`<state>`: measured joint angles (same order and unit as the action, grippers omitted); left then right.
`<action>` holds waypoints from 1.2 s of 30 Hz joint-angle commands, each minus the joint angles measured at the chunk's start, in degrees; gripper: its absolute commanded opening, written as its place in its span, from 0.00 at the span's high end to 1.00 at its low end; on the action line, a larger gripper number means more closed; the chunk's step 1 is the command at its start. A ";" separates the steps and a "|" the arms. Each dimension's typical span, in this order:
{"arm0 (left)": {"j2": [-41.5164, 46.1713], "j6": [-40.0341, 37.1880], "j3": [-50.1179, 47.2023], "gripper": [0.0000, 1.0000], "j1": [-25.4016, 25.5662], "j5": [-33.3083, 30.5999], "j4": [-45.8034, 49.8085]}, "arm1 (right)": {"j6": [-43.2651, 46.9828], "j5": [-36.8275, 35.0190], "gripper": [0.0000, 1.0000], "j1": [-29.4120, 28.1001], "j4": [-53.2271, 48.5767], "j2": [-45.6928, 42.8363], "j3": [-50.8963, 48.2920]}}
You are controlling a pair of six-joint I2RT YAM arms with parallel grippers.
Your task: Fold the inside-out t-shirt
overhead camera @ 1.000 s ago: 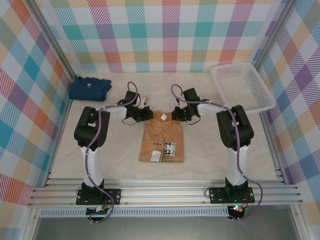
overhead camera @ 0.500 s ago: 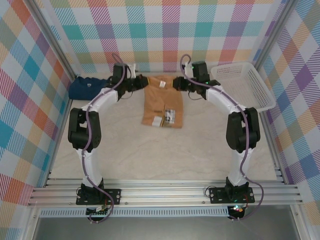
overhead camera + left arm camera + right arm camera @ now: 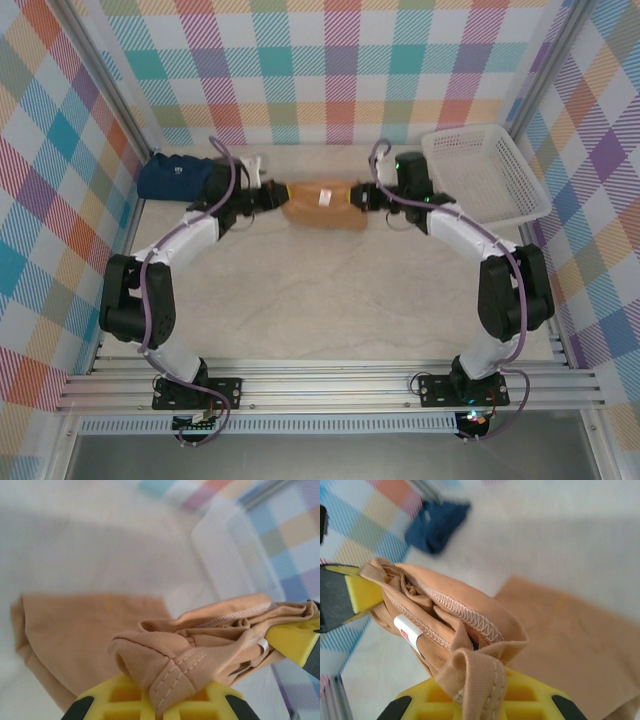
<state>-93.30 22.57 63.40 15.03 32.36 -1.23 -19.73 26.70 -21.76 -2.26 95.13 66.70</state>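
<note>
The tan inside-out t-shirt (image 3: 322,203) hangs bunched between both grippers at the far middle of the table. My left gripper (image 3: 275,195) is shut on its left end and my right gripper (image 3: 362,196) on its right end. In the left wrist view, a stitched seam corner of the t-shirt (image 3: 200,645) is pinched in my left gripper (image 3: 160,700), and a flat layer lies on the table below. In the right wrist view, my right gripper (image 3: 480,700) clamps a hemmed edge of the t-shirt (image 3: 455,620). Its white tag (image 3: 407,630) shows.
A folded navy-blue shirt (image 3: 172,176) lies at the far left corner, close to the left arm. A white basket (image 3: 480,170) stands at the far right, just beyond the right arm. Checked walls close in the back and sides.
Both grippers dragged the t-shirt from the table's middle to the far end, then drew back a little. The flat shirt has become a short, doubled-over bundle.
</note>
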 commanded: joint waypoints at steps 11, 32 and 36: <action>-0.90 -1.28 -5.53 1.00 3.94 -7.40 1.19 | 0.00 -11.61 1.00 -2.11 -7.19 2.28 -2.72; -24.16 -3.93 12.98 0.61 1.70 -15.61 6.57 | 6.76 -20.48 0.73 -0.79 -15.10 20.40 12.87; -19.01 -4.07 10.95 0.49 1.33 -18.55 7.42 | 8.61 -22.53 0.62 -0.27 -16.47 14.60 11.29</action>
<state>-116.84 19.55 74.39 17.12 17.41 3.57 -13.61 6.57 -22.63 -15.68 114.96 78.08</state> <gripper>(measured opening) 0.503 0.369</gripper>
